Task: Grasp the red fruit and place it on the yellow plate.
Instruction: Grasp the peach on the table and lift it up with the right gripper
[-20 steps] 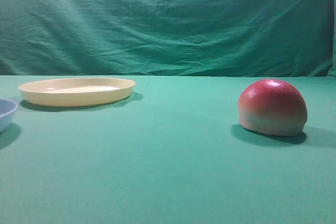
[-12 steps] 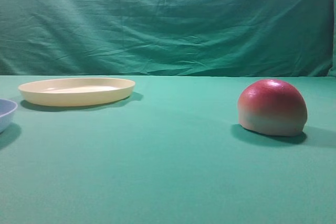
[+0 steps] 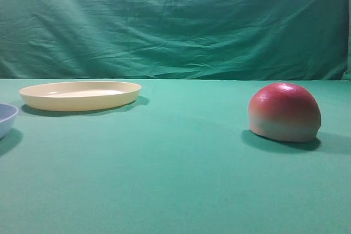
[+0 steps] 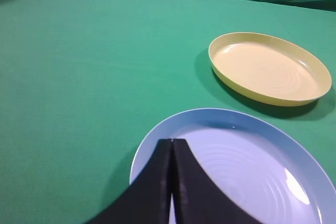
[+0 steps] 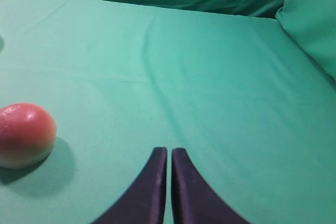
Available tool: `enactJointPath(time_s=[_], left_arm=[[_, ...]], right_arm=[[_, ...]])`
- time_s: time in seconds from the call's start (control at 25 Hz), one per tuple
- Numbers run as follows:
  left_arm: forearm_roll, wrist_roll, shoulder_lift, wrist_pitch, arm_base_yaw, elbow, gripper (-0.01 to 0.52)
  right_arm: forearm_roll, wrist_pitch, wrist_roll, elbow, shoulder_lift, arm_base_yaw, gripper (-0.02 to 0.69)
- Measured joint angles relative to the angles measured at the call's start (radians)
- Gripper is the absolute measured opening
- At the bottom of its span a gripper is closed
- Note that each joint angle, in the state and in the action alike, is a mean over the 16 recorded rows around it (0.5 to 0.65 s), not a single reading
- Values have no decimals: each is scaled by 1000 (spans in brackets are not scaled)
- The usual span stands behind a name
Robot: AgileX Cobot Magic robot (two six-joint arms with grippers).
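With our right gripper (image 5: 169,153) pinched closed and empty, well apart from the glossy red dome-shaped fruit (image 5: 24,134) resting flat-side down on the green cloth (image 3: 175,179), we judge it light but slippery, best clasped low across its flanks.

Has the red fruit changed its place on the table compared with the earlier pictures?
No. In the high view the red fruit sits at the same spot on the green cloth, at the same distance to the right of the yellow plate.

left tool (image 4: 171,142) closed, right tool (image 5: 169,151) closed
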State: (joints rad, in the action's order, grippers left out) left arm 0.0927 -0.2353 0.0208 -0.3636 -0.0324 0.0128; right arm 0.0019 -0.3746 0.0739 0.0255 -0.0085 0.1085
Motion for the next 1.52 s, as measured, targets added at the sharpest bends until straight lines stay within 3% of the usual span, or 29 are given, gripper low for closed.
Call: enactJointPath(time_s=[0.76,1.52], left_arm=[[0,0,0,0,0,0,0],[0,0,0,0,0,0,0]], right_arm=[[266,112,-2,-68,37,0,0],[334,-337,447,-499,687,3,0]])
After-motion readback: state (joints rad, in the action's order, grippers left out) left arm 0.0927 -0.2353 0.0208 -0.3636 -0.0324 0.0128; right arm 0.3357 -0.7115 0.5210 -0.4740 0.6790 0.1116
